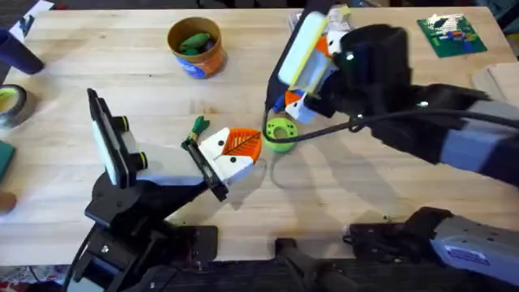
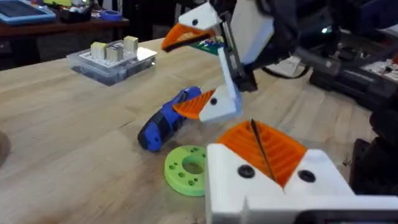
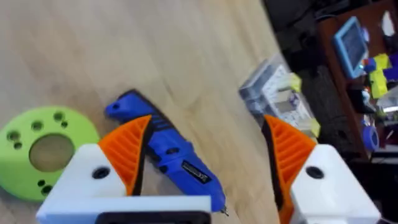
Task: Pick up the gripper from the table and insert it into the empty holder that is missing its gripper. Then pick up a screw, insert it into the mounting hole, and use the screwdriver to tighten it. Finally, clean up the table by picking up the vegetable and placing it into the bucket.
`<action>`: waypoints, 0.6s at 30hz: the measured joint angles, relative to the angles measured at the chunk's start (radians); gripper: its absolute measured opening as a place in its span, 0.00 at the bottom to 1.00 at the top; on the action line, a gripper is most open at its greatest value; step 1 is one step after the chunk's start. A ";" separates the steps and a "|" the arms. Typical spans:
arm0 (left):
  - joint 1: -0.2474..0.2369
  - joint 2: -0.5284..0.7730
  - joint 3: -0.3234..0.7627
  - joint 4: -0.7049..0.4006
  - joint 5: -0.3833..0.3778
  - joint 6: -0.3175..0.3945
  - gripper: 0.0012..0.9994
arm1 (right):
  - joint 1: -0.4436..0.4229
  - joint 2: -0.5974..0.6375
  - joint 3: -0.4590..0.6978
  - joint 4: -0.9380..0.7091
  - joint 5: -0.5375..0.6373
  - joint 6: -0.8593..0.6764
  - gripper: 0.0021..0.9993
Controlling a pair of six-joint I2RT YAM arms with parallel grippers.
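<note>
The blue screwdriver (image 3: 174, 155) lies on the table below the wide-apart orange pads of my open right gripper (image 3: 205, 134). From the left wrist view, that right gripper (image 2: 186, 71) hangs above the screwdriver (image 2: 165, 121), its lower finger clear of the blue body. My left gripper (image 1: 235, 148) is held up over mid-table, pads pressed together (image 2: 264, 149) with a thin dark line between them. A green vegetable (image 1: 199, 126) lies beside its wrist. The orange bucket (image 1: 196, 49) stands at the back with something green inside. The loose gripper, holder and screw are out of view.
A bright green flat ring (image 1: 280, 133) lies between the two grippers, close to the screwdriver (image 1: 279, 102). A clear plastic box (image 2: 112, 59) stands farther back. A green circuit board (image 1: 452, 34) sits at the back right, a tape roll (image 1: 10, 104) at the left edge.
</note>
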 joint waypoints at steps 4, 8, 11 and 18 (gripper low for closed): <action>0.000 0.000 0.000 0.000 0.000 0.000 0.01 | -0.005 -0.110 0.011 -0.060 0.001 0.104 1.00; 0.000 0.000 0.000 0.000 0.000 0.000 0.01 | -0.005 -0.218 0.016 -0.176 0.000 0.242 1.00; 0.000 0.000 0.000 0.000 0.000 0.000 0.01 | -0.004 -0.287 0.017 -0.250 0.000 0.368 1.00; 0.000 0.000 0.000 0.000 0.000 0.000 0.01 | -0.005 -0.386 0.017 -0.347 0.000 0.687 1.00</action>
